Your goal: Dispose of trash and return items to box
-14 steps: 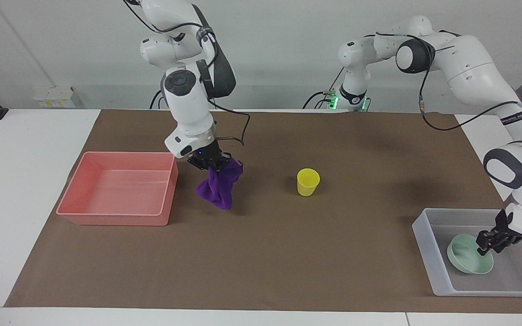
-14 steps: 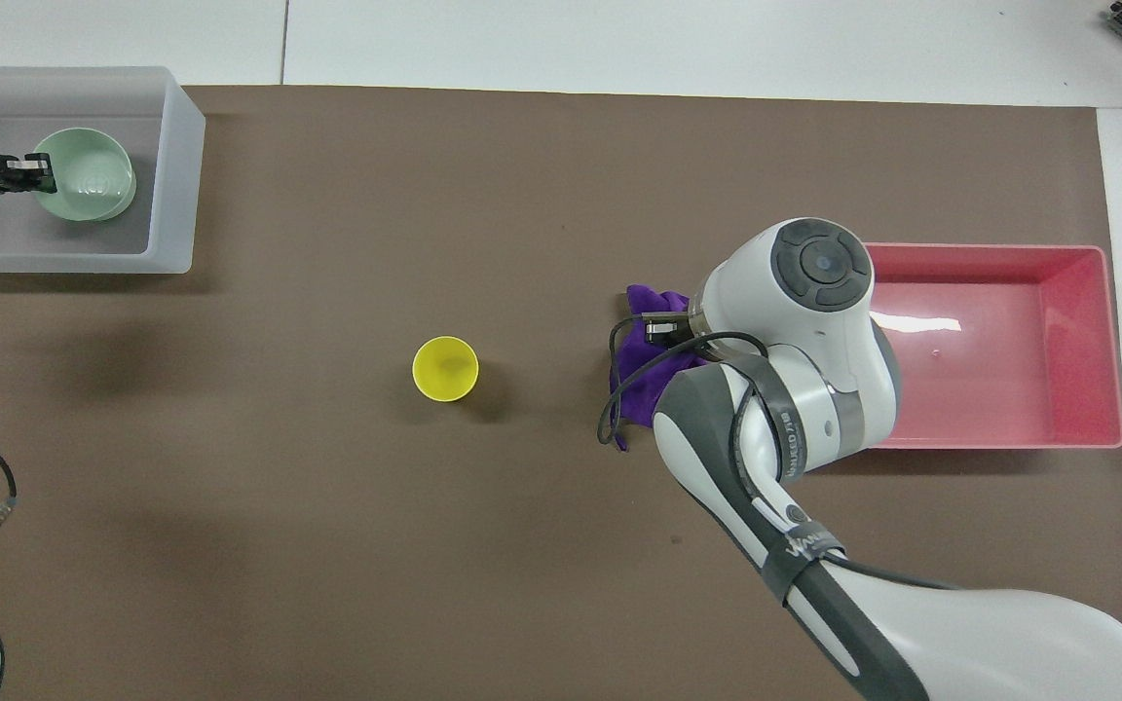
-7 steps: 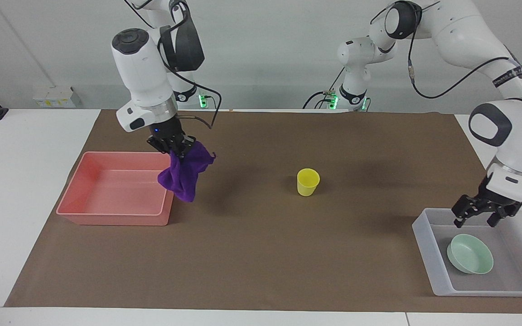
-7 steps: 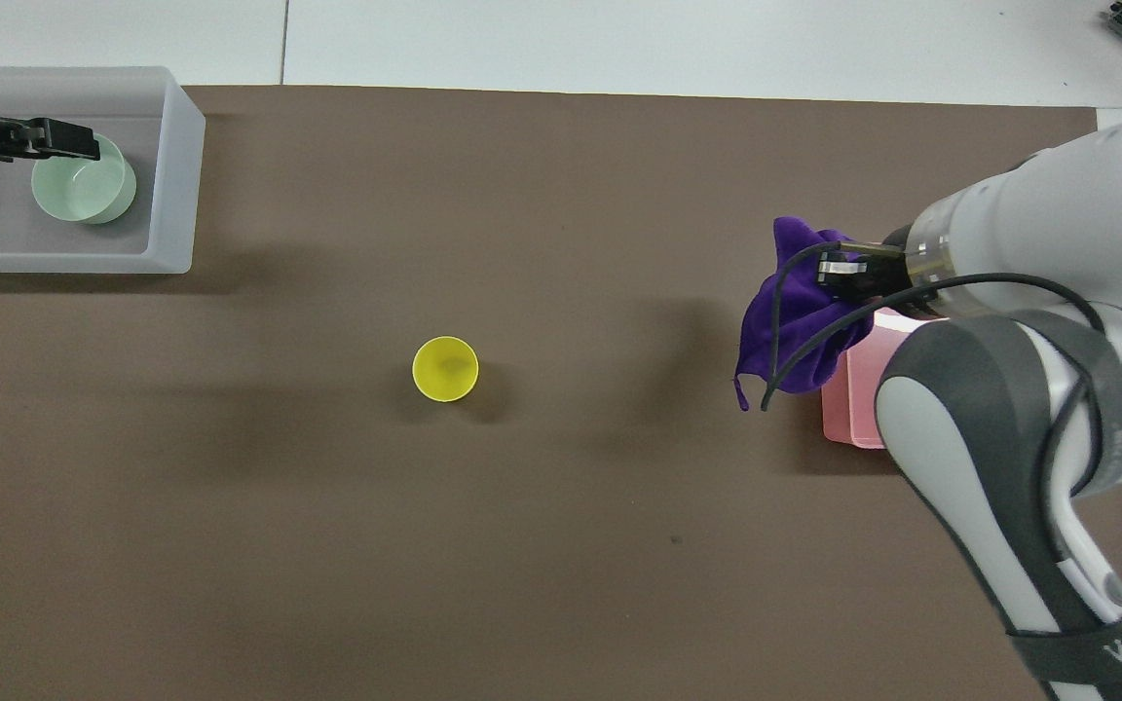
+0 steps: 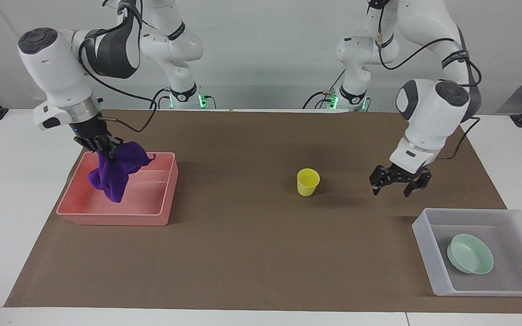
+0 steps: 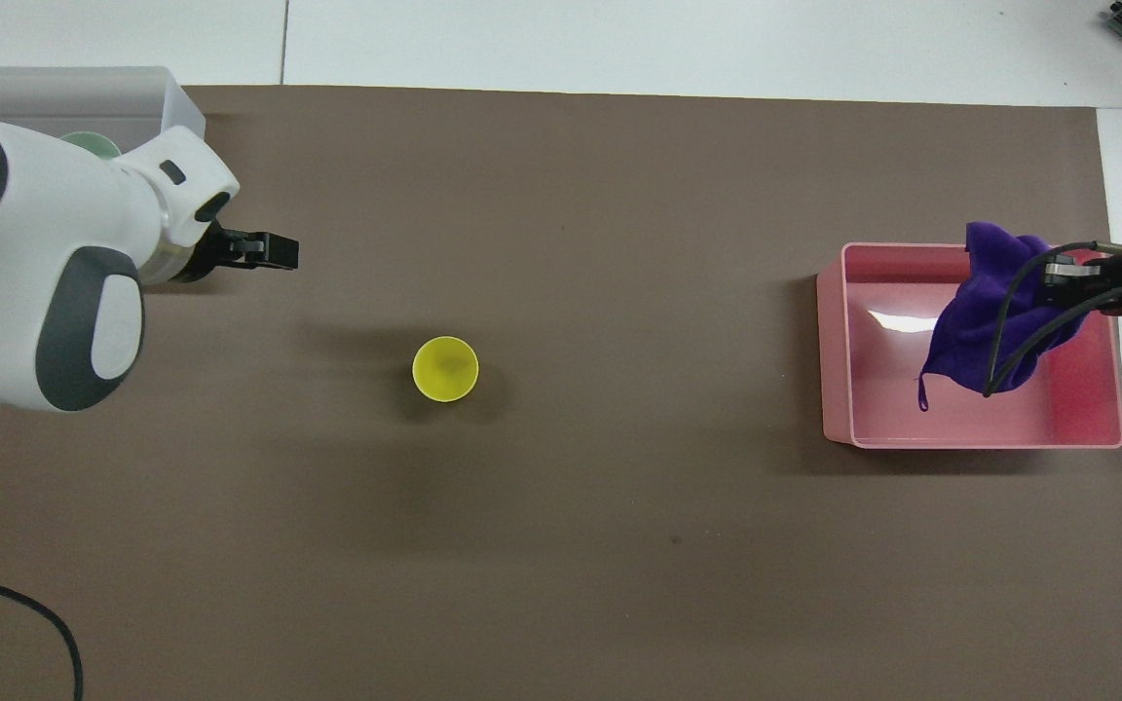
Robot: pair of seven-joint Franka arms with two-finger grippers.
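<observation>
A white bench (image 5: 2, 190) carries a wide brown mat (image 5: 252, 253) on which everything sits. At the right arm's end lies the pink bin (image 5: 159, 213), and at the left arm's end the translucent box (image 5: 428, 253), which holds the mint-green bowl (image 5: 469, 254) on its base. The purple cloth (image 5: 113, 174) hangs bunched over the pink bin, clear of its floor, a thin loop dangling from one corner. The right gripper (image 5: 99, 146) is above the bin with its fingers clamped on the cloth's top. The left gripper (image 5: 399, 181) hovers over bare mat between the yellow cup (image 5: 308, 182) and the box, fingers spread apart and holding nothing. The cup stands upright near the mat's middle.
</observation>
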